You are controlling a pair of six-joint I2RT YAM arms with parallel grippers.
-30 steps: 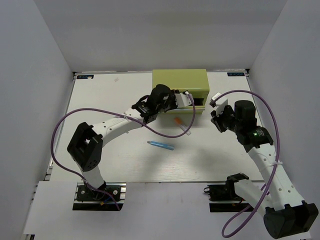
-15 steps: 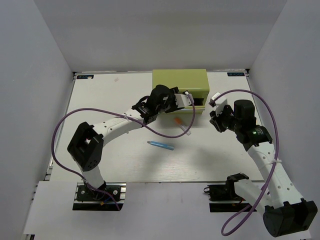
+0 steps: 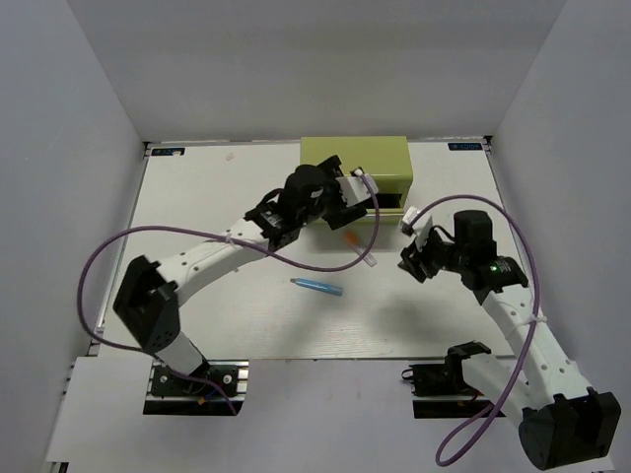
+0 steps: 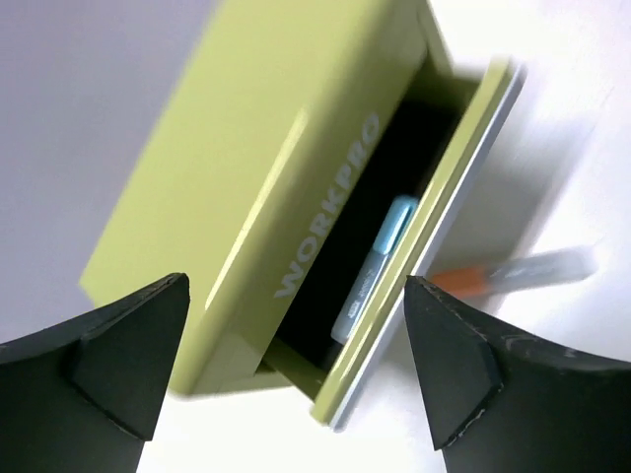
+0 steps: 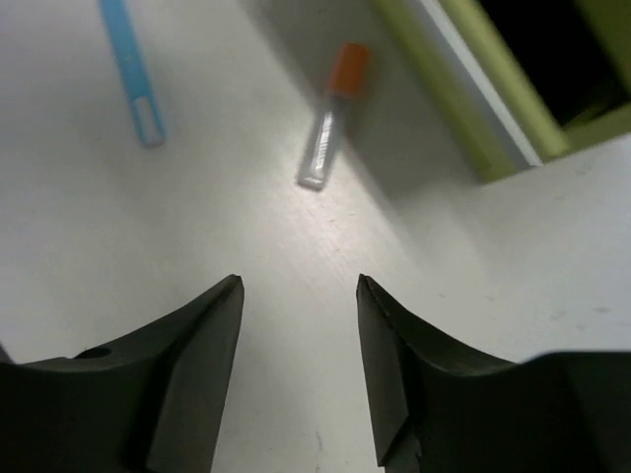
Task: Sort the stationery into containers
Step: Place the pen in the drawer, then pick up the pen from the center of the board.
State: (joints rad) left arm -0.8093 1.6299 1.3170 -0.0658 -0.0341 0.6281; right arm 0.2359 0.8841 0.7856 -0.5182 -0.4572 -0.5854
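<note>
Right gripper (image 5: 299, 296): jaws apart, empty, hovering well above the table (image 3: 197, 197), right of centre. Orange-ended stick (image 5: 330, 118) lies straight ahead of it, toward the far edge and just in front of the open drawer (image 4: 449, 197). Its long axis runs roughly along the gripper's line of approach, so the jaws would close across its width, little wrist turn needed by the look of it. Left gripper (image 4: 296, 296): spread wide, holding nothing, poised over that drawer of the olive box (image 3: 355, 156) at the middle of the far edge. Light-blue stick (image 4: 380, 266) sits inside the drawer. Blue stick (image 3: 315, 287) lies mid-table, long axis about parallel to the near edge, apart from both grippers. Right arm looks best placed for the orange one.
</note>
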